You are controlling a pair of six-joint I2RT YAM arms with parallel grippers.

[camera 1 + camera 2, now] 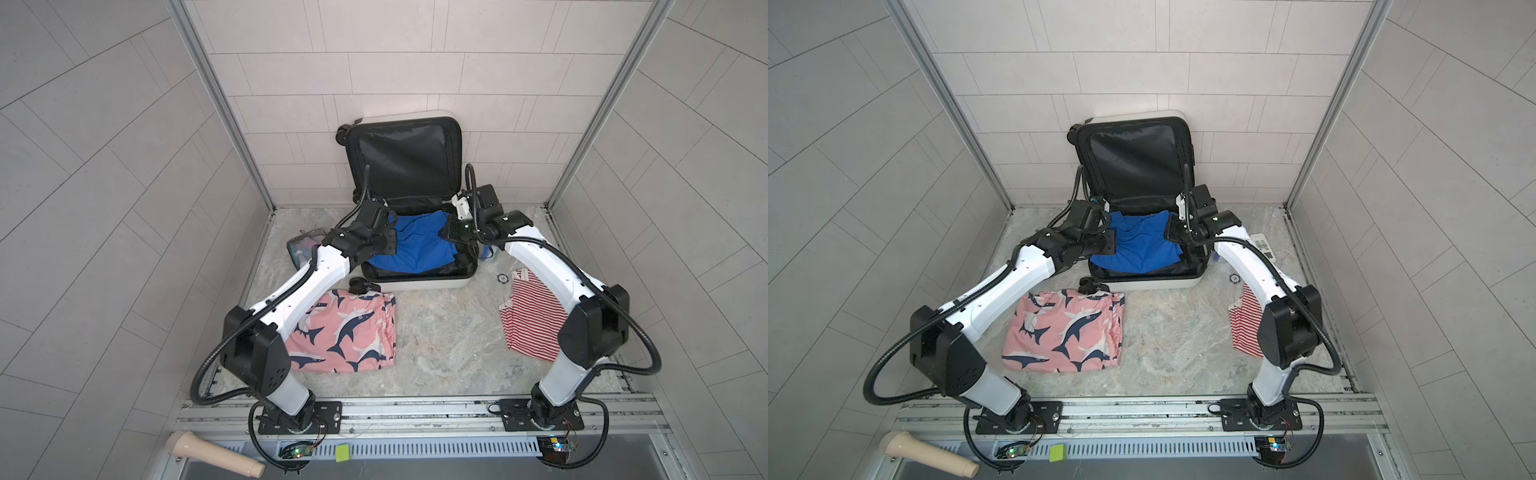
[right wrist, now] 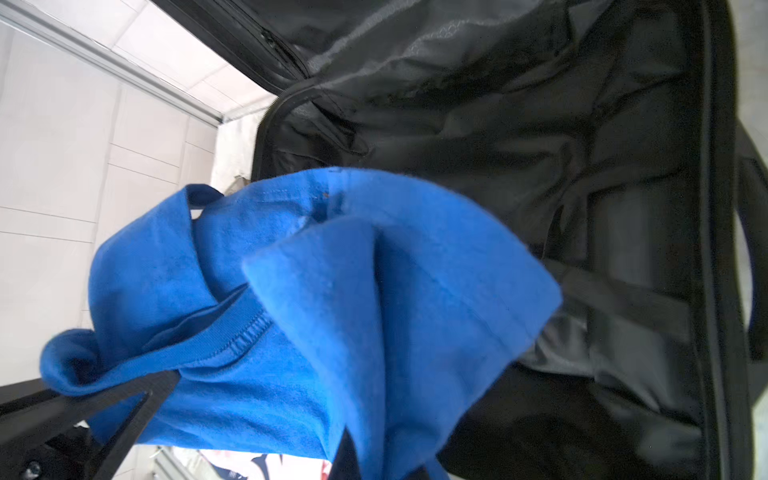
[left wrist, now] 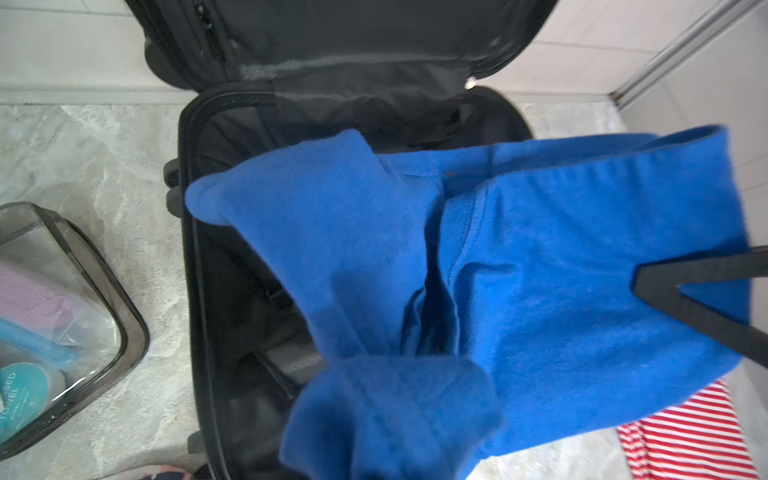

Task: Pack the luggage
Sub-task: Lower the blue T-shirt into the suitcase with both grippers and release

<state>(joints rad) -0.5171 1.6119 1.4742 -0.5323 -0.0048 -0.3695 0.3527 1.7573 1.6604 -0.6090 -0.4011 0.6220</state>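
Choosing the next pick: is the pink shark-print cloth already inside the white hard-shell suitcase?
No, the pink shark-print cloth lies folded on the marble tabletop, in front of the white hard-shell suitcase and outside it.

The luggage (image 1: 415, 285) is white and black, shirt (image 1: 419, 245) blue, shorts (image 1: 345, 332) pink shark-print, top (image 1: 532, 320) red-striped.

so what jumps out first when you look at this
A bright blue shirt, pinched at either end by the left gripper and the right gripper, hangs stretched over the open luggage at the back of the table. Nearer the front, a pink shark-print cloth lies flat on the left, and a red-and-white striped cloth lies on the right.
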